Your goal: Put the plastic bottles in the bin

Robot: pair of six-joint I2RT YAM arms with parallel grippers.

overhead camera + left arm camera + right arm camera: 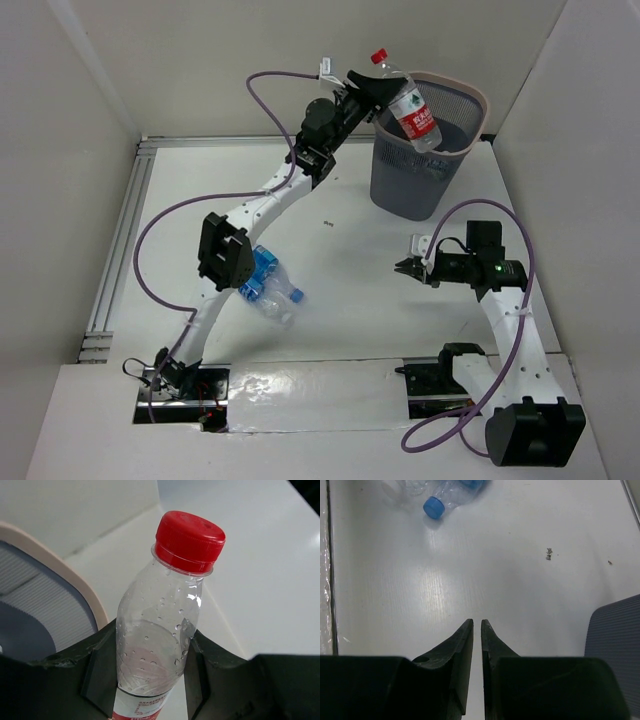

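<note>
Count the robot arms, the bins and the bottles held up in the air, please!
Robot arms: 2, the left arm and the right arm
Bins: 1, the bin
Bottles in the air: 1, the red-capped bottle
Total: 4

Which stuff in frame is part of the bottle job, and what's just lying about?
Job:
- red-capped bottle, held by the left gripper at the bin's rim
- bin
- blue-capped bottles lying on the table

Lying about:
- dark specks on the table
- shiny sheet at the near edge
- right gripper, shut, holding nothing
</note>
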